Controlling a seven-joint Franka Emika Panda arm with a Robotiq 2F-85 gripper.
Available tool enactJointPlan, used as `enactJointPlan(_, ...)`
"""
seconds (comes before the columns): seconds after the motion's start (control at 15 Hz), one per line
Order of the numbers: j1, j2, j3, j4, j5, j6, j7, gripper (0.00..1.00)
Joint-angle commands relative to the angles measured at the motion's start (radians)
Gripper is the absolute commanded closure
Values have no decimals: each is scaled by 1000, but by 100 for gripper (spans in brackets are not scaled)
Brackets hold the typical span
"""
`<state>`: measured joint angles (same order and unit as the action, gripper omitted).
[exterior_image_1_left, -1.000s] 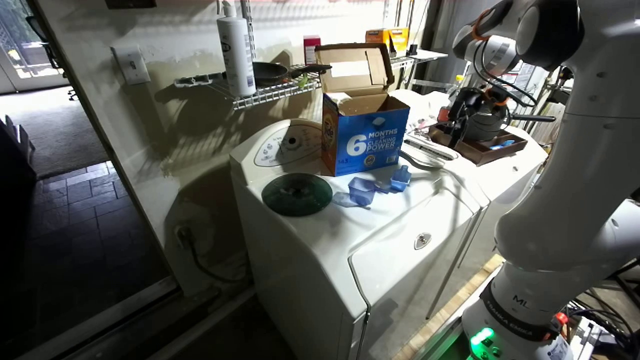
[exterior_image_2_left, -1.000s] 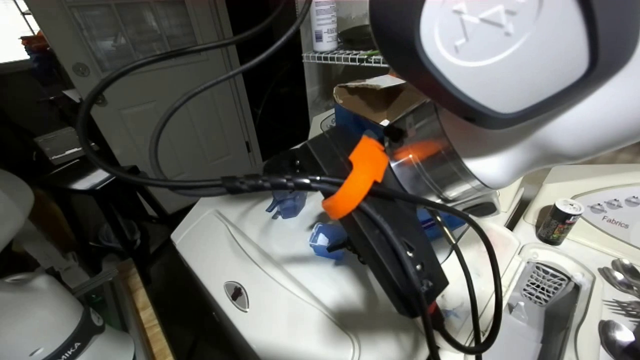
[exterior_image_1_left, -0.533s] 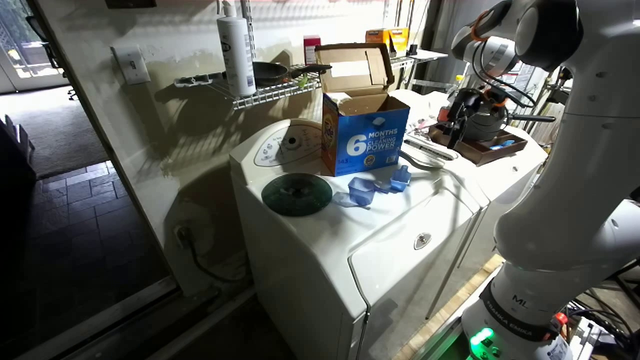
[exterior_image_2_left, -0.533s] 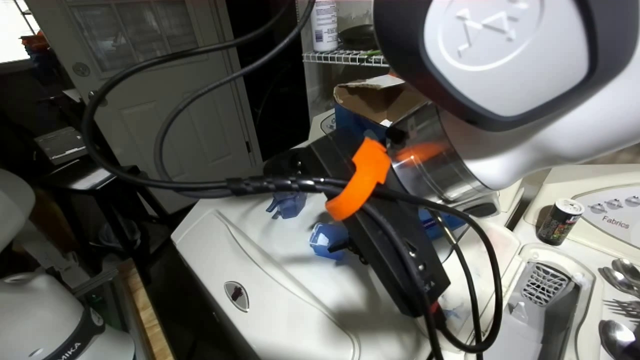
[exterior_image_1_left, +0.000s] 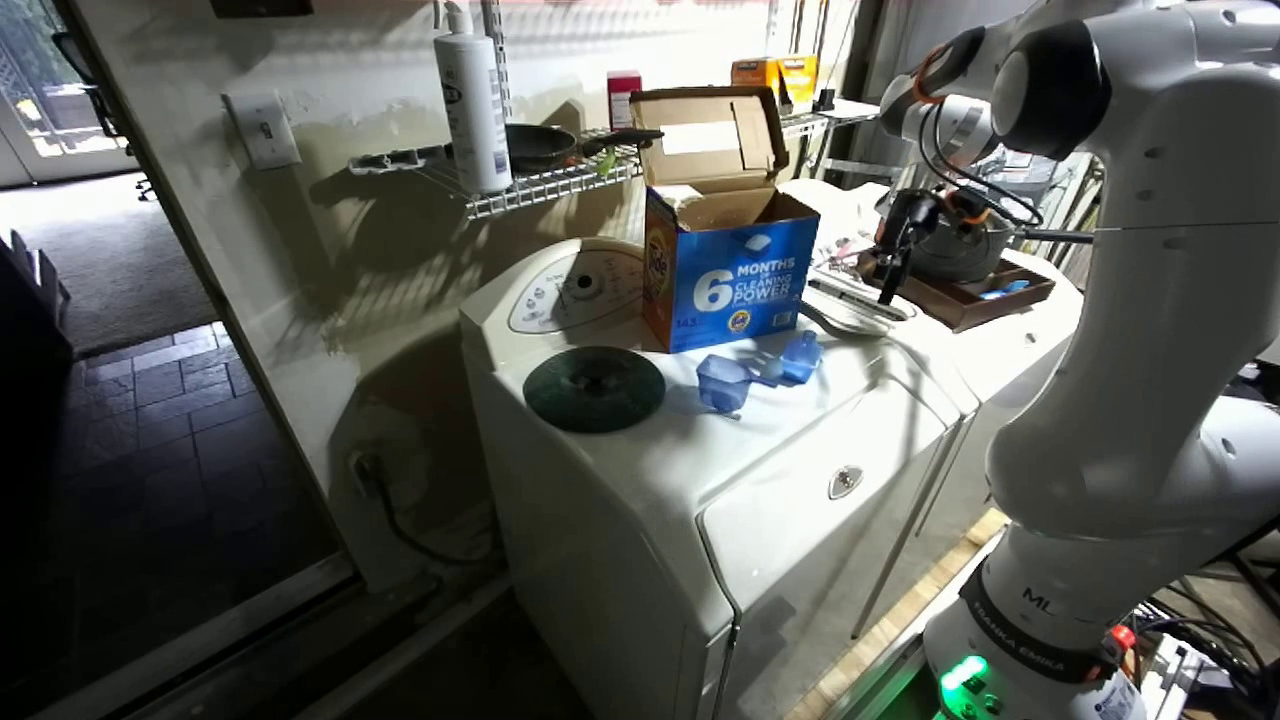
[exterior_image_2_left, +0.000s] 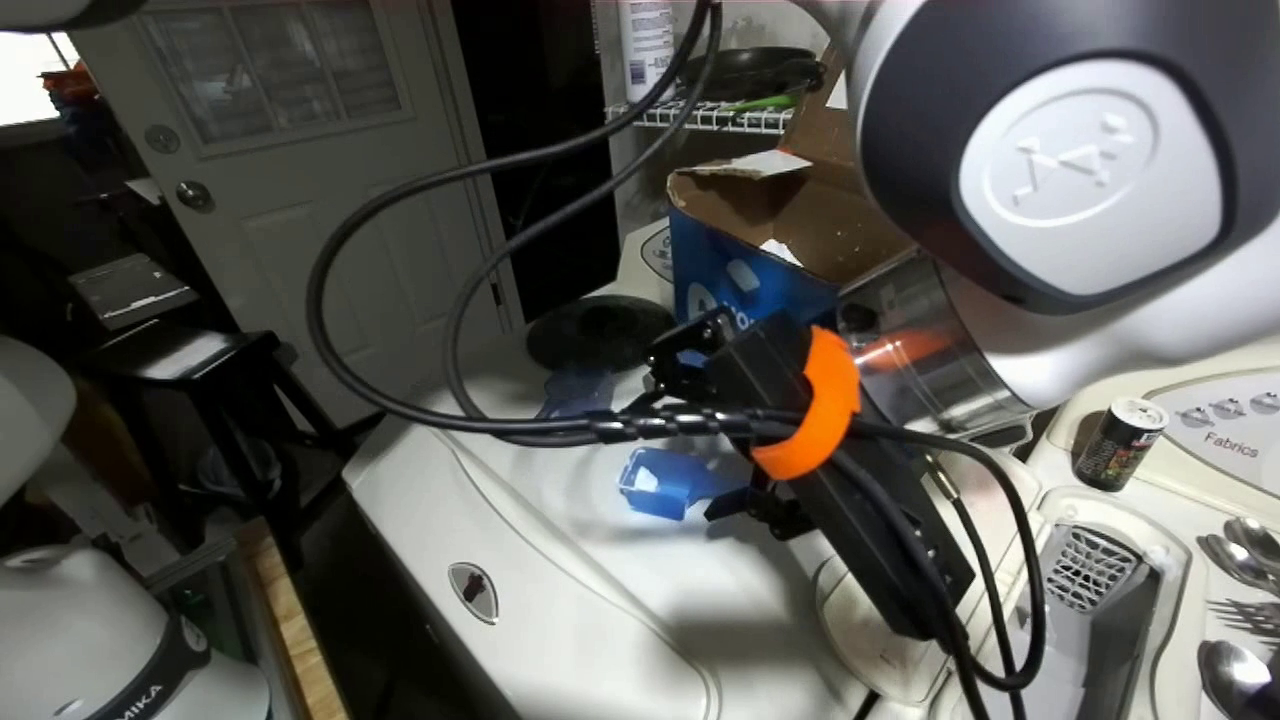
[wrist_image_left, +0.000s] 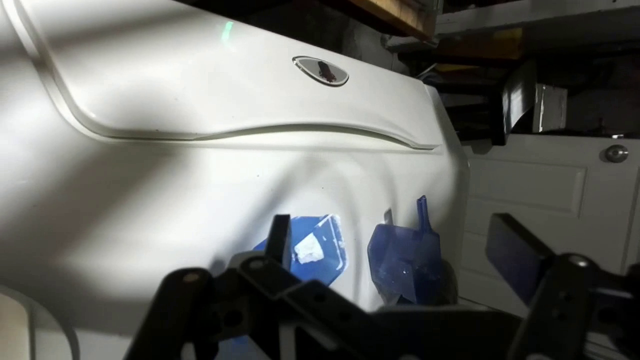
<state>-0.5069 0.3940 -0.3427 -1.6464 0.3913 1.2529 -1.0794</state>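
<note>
Our gripper (wrist_image_left: 398, 248) is spread wide, holding nothing. Below it, the dark blue scoop (wrist_image_left: 405, 262) shows between its fingers (wrist_image_left: 280, 240); the light blue scoop (wrist_image_left: 329, 252) peeks past one. We should line up around just one scoop. In an exterior view, our gripper no longer hides the dark disc (exterior_image_2_left: 585, 338).

The white arm (exterior_image_1_left: 1160, 360) stands tall on its base (exterior_image_1_left: 1040, 610) and folds over near the top, with the wrist (exterior_image_2_left: 935, 345) slanting out and down. Beyond it the gripper (wrist_image_left: 398, 248) hangs tilted, its two black fingers (wrist_image_left: 517, 257) spread wide apart and their flat pads (wrist_image_left: 280, 242) facing each other.
</note>
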Motion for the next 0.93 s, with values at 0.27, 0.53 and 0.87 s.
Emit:
enactJointPlan(0.27,-67,170,77,156,0,6,-45,0)
enactJointPlan(0.53,-91,219,112,173,0,16,-66,0)
enactJointPlan(0.87,-123,250,149,185,33,51,-87,0)
